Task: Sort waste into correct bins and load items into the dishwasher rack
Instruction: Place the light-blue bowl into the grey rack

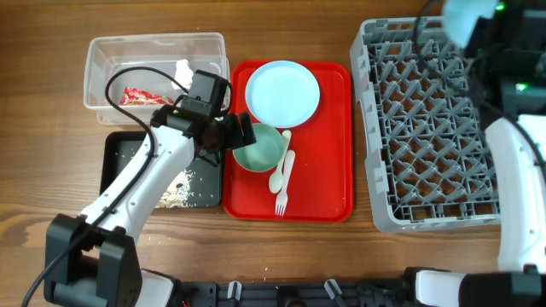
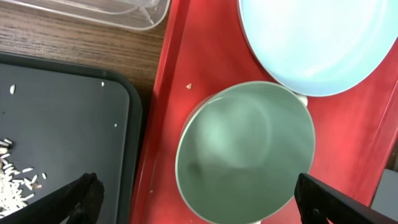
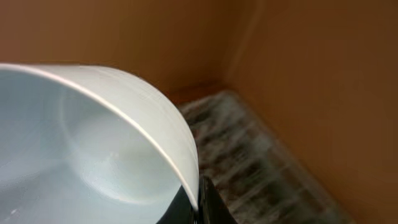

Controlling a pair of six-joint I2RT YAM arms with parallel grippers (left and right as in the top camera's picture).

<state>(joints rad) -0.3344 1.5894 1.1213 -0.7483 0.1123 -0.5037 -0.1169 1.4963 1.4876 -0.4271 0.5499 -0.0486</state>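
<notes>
left arm (image 1: 136, 183): white shells, black joints, black cable (image 1: 109, 81) looping | left gripper (image 2: 198, 185): black fingers (image 2: 74, 196) | right arm (image 1: 516, 196): white, black joints, green lamp (image 1: 521, 87)

The overhead camera looks straight down from high up and takes in the whole table (image 1: 51, 128), from the black tray (image 1: 113, 153) to the dishwasher rack (image 1: 426, 128). The left wrist camera also faces down, but close, its frame filled by the pale green bowl (image 2: 245, 152) and the plate (image 2: 323, 43) edge, both shared with overhead. The right wrist camera sits hard against the light blue bowl (image 3: 74, 155), its background blurred; overhead shares that bowl and the rack
</notes>
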